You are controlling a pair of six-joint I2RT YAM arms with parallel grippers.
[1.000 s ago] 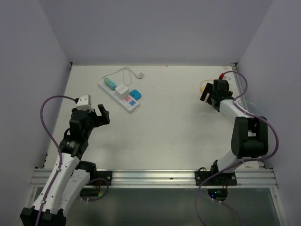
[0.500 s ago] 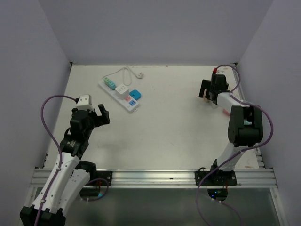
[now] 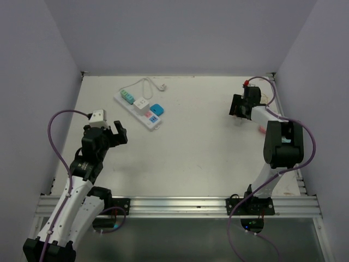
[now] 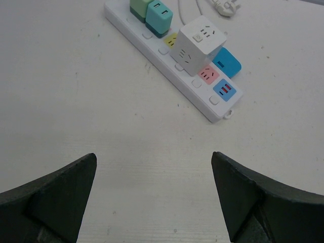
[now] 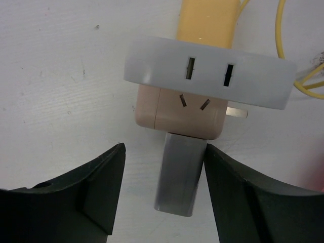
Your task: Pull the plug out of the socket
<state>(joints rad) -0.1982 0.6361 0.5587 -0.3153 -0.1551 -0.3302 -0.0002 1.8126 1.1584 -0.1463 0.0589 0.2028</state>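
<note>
The socket, a long white power strip (image 3: 131, 108), lies at the far left of the table and shows in the left wrist view (image 4: 132, 31). A white cube adapter (image 4: 198, 44) and teal plugs (image 4: 158, 17) sit in it, with pink and blue faces bare at its near end. My left gripper (image 3: 115, 135) is open and empty, well short of the strip (image 4: 153, 156). My right gripper (image 3: 237, 106) is open at the far right. Its fingers (image 5: 104, 182) straddle a grey plug (image 5: 179, 172) that sticks out of a beige cube (image 5: 177, 114).
A blue block (image 4: 226, 62) lies beside the strip. The strip's white cord (image 3: 146, 82) loops toward the back wall. In the right wrist view a pale two-slot adapter (image 5: 207, 71), a yellow body (image 5: 207, 20) and a yellow wire (image 5: 283, 45) sit behind the beige cube. Side walls close in.
My right arm has shifted its forearm away and slightly left, and the gripper has edged farther away and left. The left arm has barely moved.
</note>
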